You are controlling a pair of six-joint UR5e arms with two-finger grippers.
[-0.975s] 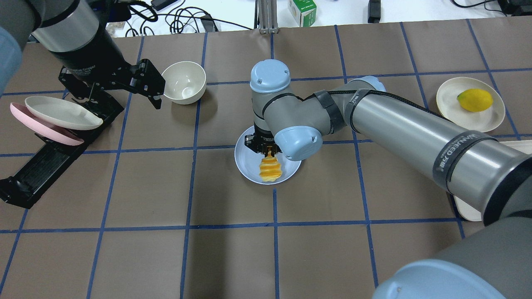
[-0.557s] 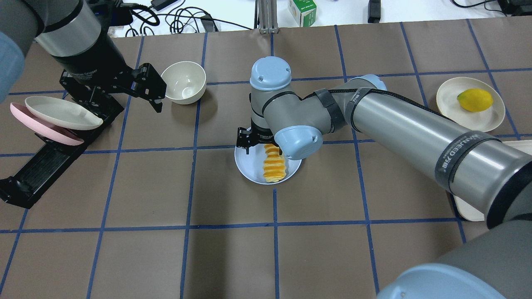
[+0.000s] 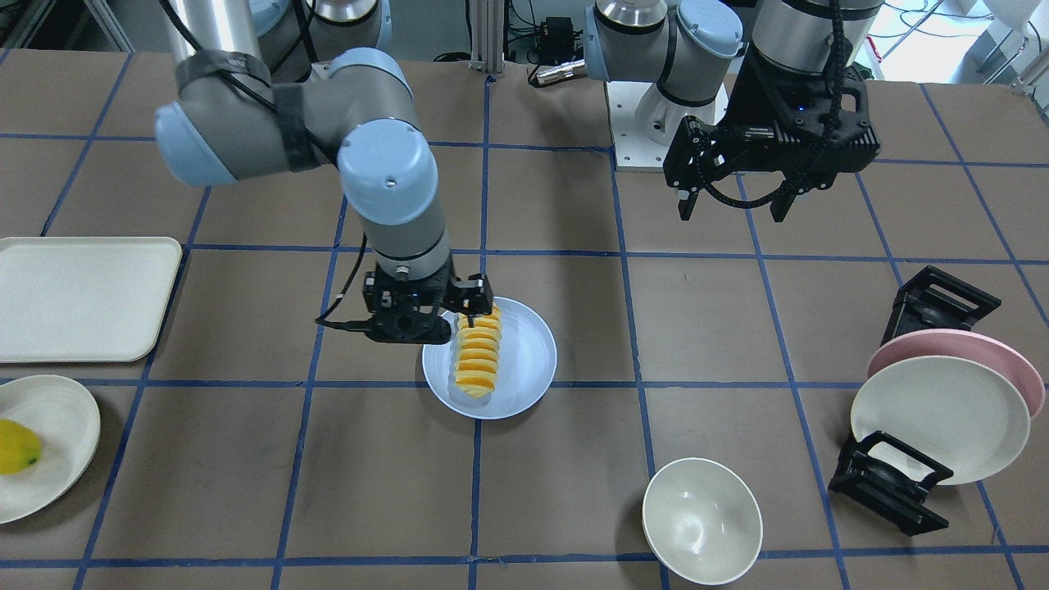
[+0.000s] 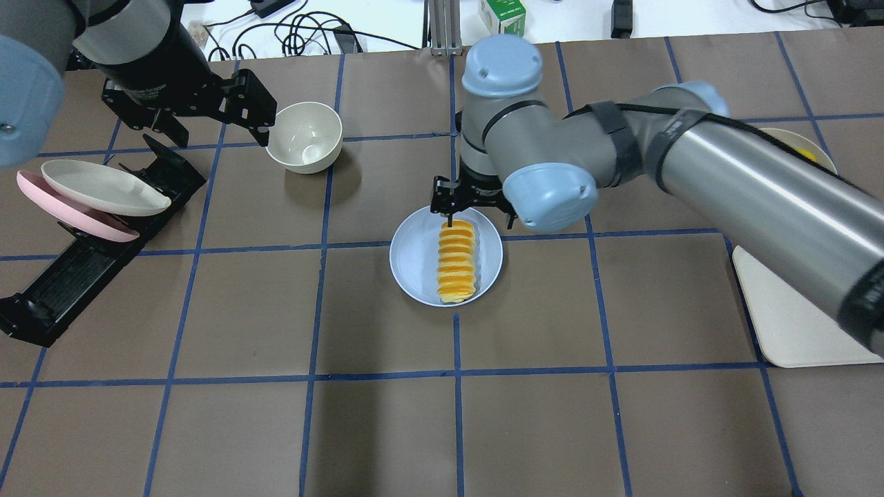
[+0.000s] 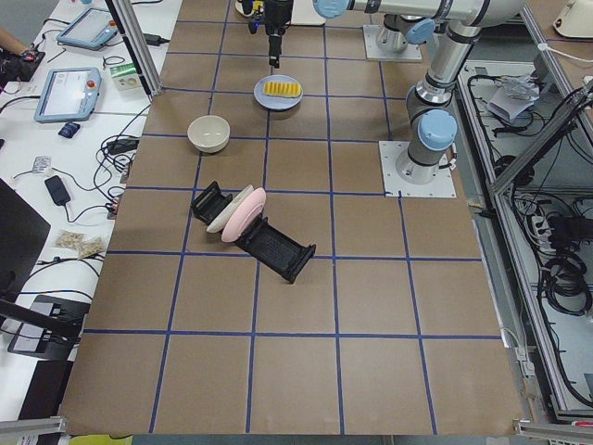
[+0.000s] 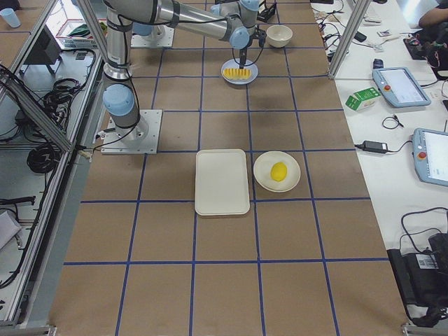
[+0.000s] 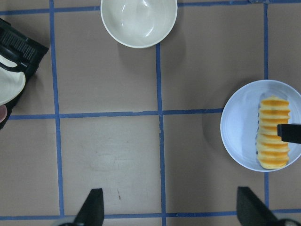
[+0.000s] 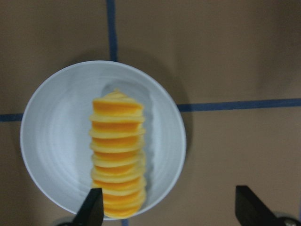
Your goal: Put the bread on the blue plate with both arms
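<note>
The bread [image 4: 456, 262] lies flat on the blue plate [image 4: 411, 259] near the table's middle, its ridged orange slices in a row. My right gripper [image 4: 475, 214] is open and empty, raised above the plate's far end, clear of the loaf. In the right wrist view the bread [image 8: 117, 160] and plate [image 8: 56, 141] lie below the open right gripper [image 8: 169, 209]. My left gripper [image 4: 217, 134] is open and empty, high over the far left, beside a cream bowl. The front view shows the bread [image 3: 478, 356], plate [image 3: 524, 360], right gripper [image 3: 422, 324] and left gripper [image 3: 731, 209].
A cream bowl [image 4: 304, 137] stands left of the plate. A black rack [image 4: 97, 255] at the left edge holds a pink plate [image 4: 69, 214] and a cream plate [image 4: 103, 188]. A cream tray [image 3: 82, 299] and a lemon [image 3: 16, 447] on a cream plate are at the robot's right.
My right gripper opened and let go of the bread, then rose and drew back past the plate's far end. The loaf now lies flat. My left gripper moved slightly farther away.
</note>
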